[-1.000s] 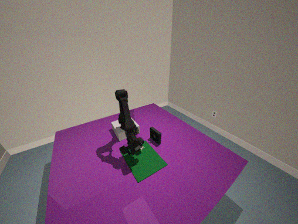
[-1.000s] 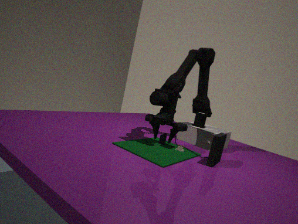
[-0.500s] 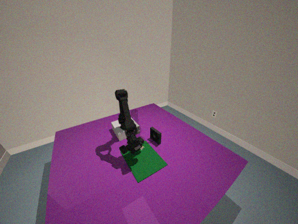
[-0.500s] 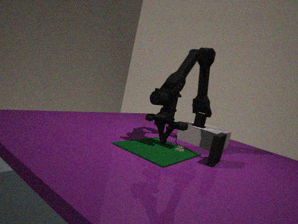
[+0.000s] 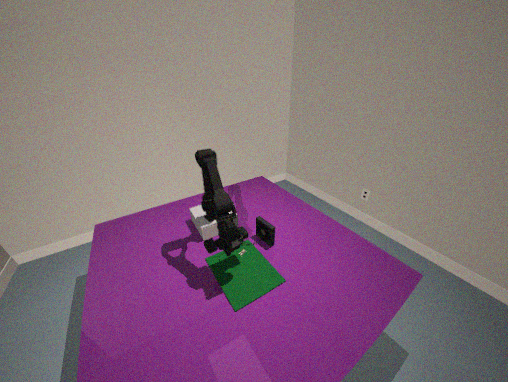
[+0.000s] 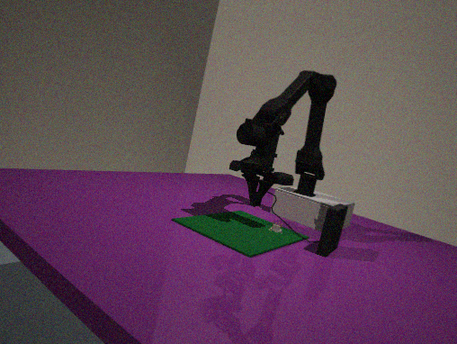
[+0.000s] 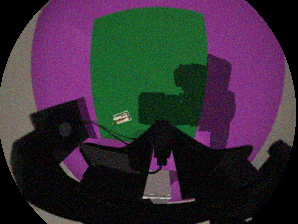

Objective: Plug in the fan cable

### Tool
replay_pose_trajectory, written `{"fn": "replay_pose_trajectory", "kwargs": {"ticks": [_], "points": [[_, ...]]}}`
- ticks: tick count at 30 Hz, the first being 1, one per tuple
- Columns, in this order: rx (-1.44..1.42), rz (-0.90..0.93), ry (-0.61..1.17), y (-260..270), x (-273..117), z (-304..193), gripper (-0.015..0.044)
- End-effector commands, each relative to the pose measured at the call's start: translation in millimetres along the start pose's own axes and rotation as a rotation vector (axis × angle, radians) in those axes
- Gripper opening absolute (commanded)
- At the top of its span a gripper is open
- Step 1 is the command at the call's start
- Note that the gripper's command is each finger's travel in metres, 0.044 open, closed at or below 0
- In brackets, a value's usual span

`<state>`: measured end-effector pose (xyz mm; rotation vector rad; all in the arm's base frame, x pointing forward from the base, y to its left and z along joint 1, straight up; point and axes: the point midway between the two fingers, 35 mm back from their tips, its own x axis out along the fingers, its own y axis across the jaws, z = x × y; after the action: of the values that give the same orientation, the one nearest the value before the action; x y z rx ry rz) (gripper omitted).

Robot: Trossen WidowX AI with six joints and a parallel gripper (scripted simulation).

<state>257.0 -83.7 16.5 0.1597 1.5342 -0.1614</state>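
Note:
My gripper (image 5: 228, 252) (image 6: 255, 202) (image 7: 162, 128) is shut on the cable's dark plug (image 7: 162, 142), and holds it above the rear part of the green board (image 5: 255, 286) (image 6: 243, 244) (image 7: 145, 50), clear of its surface. The fingers hide much of the plug. The pale four-pin fan header (image 5: 242, 252) (image 6: 275, 228) (image 7: 121, 118) sits on the board, to the left of the fingertips in the wrist view. The thin black cable (image 7: 107, 130) runs from the plug to the black fan (image 5: 265, 232) (image 6: 332, 230) (image 7: 55, 120), which stands upright beside the board.
A pale box (image 5: 209, 230) (image 6: 294, 212) (image 7: 157, 186) stands under the arm's base, behind the board. The fan stands close to the board's corner on the header's side. The arm's shadow falls across part of the board. All stands on a purple table top (image 5: 150, 300) (image 6: 202, 293).

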Motion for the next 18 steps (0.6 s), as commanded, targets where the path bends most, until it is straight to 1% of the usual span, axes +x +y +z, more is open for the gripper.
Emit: {"fn": "replay_pose_trajectory", "kwargs": {"ticks": [1, 18], "points": [[0.124, -0.005, 0.003, 8.4, -0.1, -1.2, 0.0], [0.715, -0.001, 0.004, 50.1, 0.5, -6.9, 0.0]]}}
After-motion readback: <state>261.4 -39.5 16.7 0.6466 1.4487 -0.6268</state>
